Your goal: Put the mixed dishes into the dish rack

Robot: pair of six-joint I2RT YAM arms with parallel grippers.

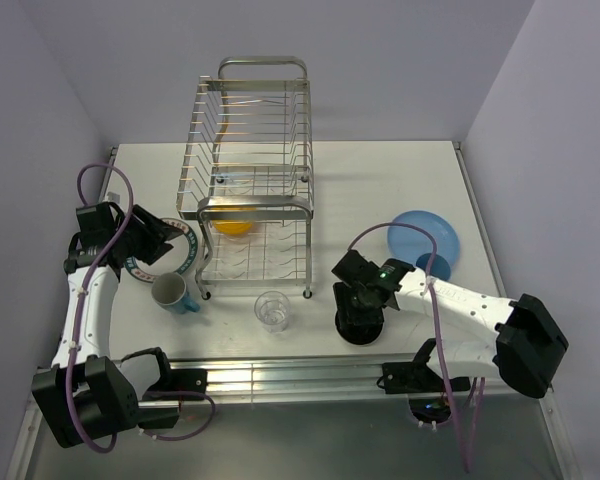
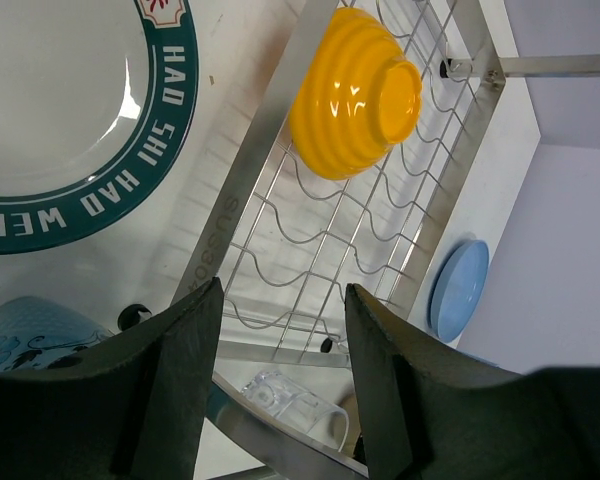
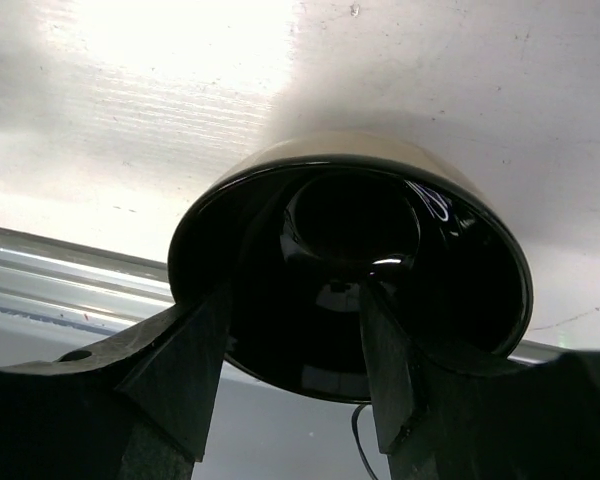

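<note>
Seven dishes and one rack are in view: two plates, two bowls, one mug, one glass, one cup. At the left the white plate with green patterned rim lies flat close to the table's left edge, partly under the left gripper, whose jaws stand apart with nothing between them. Just near of that plate sits the teal-and-white mug. The dish rack stands in the middle toward the far side, and the yellow-orange bowl is already in its lower tier, at the left, tipped on the wires. The clear glass stands alone just near of the rack's near edge, with bare table around it. Right of it, close to the table's near edge, the right gripper reaches over the black bowl with jaws apart across its mouth; whether they touch it I cannot tell. Open table lies between rack and blue plate, which rests near the right edge, with the blue cup just near of it, mostly hidden
</note>
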